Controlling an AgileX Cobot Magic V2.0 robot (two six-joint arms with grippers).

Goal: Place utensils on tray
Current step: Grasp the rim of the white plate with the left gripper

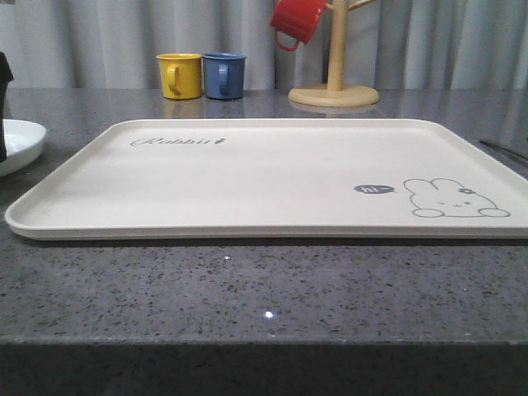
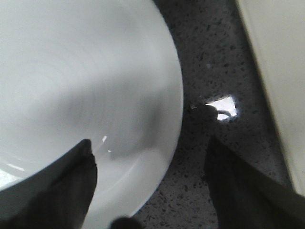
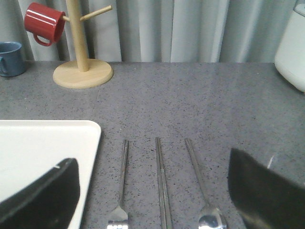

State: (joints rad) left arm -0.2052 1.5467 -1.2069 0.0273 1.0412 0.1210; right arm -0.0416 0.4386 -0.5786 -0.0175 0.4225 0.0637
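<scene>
**Left gripper poised at the plate rim, tray bare, cutlery waiting by the right gripper**

A large cream tray (image 1: 247,177) with a rabbit drawing lay across a grey speckled countertop (image 1: 264,289), and nothing rested on it. No utensil had been placed, so the task looked to be at its first pick.

Starting at the left: the left gripper (image 2: 147,191) hung over the edge of a round white plate (image 2: 71,81), its two dark fingers spread wide apart and holding nothing. One finger sat over the plate's inner surface and the other over the bare counter outside the rim, so the rim ran between them. The tray's edge lay just beyond the outer finger. In the front view the plate (image 1: 18,142) sat just off the tray's left end.

At the right: the right gripper (image 3: 152,200) was likewise spread open and empty. Between and ahead of its fingers three metal pieces lay side by side on the counter, handles pointing away: a fork (image 3: 122,181) nearest the tray corner, then the chopsticks (image 3: 162,186), then a spoon (image 3: 202,186). All three lay apart from one another and off the tray.

Behind the tray stood a yellow mug (image 1: 180,75) and a blue mug (image 1: 223,75), and a red mug (image 1: 299,20) hung from a wooden mug tree (image 1: 334,78).

The likely next move was for the left gripper to lower, pinch the thin rim, and move the plate from its spot. The smooth, shallow rim could slip from a light grip.
</scene>
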